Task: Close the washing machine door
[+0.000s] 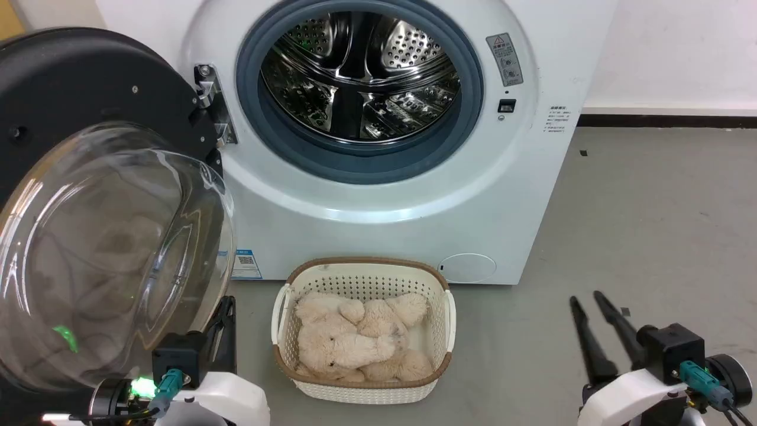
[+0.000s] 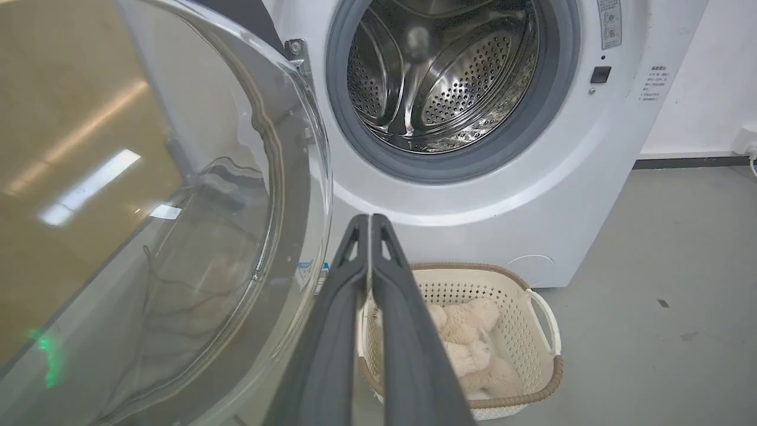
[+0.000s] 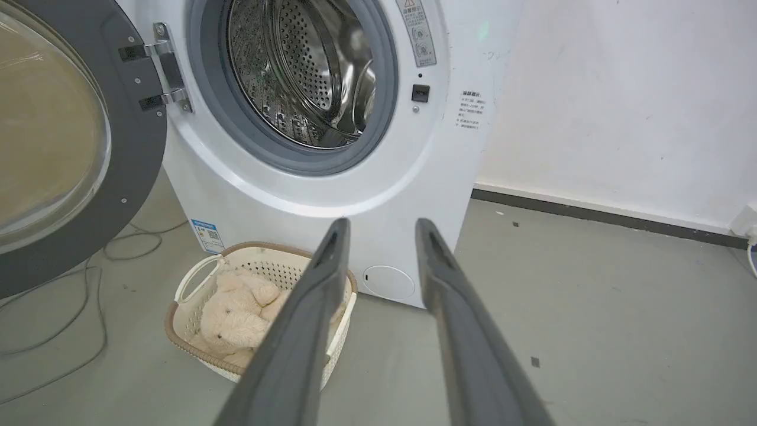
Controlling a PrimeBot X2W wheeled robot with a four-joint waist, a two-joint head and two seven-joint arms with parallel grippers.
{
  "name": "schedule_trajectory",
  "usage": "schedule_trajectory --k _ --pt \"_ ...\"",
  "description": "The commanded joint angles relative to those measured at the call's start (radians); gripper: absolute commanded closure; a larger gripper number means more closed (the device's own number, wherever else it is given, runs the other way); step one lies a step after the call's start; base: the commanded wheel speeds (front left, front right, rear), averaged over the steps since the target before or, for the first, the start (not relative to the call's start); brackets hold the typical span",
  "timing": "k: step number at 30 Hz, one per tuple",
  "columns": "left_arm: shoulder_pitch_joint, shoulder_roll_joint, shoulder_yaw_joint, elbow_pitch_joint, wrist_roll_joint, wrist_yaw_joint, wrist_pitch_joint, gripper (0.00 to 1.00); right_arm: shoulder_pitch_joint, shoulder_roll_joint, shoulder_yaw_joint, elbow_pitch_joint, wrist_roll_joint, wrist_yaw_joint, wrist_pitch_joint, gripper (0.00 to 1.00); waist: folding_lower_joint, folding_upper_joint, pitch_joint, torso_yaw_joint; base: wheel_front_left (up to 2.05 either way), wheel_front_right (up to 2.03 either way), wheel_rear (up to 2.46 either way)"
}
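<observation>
One round, black-rimmed washing machine door (image 1: 106, 236) hangs wide open at the far left of the head view. It is swung out on its metal hinge (image 1: 213, 106), with the bulging clear glass bowl facing the camera. Just at the bowl's lower right edge sits the left hand (image 2: 369, 222). Its two long dark fingers are pressed flat together with nothing between them, and the pictures do not settle whether they touch the glass. Right of the hinge stands the white washing machine (image 1: 520, 195), its mouth uncovered. A grey rubber ring (image 1: 361, 160) frames the perforated steel drum (image 1: 361, 77), which gleams inside. A small blue sticker (image 1: 245, 264) marks the lower left of the machine's front.

On the grey floor (image 1: 650, 236) in front of the machine rests a cream perforated basket (image 1: 450, 313) with a brown rim. It holds a pale plush toy (image 1: 355, 337) — curled on its side. Loose cables (image 3: 89, 284) trail across the floor beneath the open door in the right wrist view.

Farther right, well apart from machine and basket, the right hand (image 1: 585, 297) hovers over bare floor — its fingers are parted and grip nothing, with the tips pointing toward the machine's lower front. A white wall (image 1: 680, 53) with a dark skirting strip closes the scene at the right.
</observation>
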Motion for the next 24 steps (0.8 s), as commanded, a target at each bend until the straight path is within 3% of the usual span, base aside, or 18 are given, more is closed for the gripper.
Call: schedule_trajectory --k 1,24 --pt "0.0 0.0 0.0 0.0 0.0 0.0 0.0 0.0 0.0 0.0 0.0 0.0 0.0 0.0 0.0 0.0 0.0 0.0 0.0 0.0 0.0 0.0 0.0" --pt "0.007 0.0 -0.012 0.006 -0.026 0.005 -0.048 0.0 0.005 0.001 0.009 0.001 0.027 0.0 -0.048 0.0 0.0 0.0 0.004 0.025 0.0 0.0 0.0"
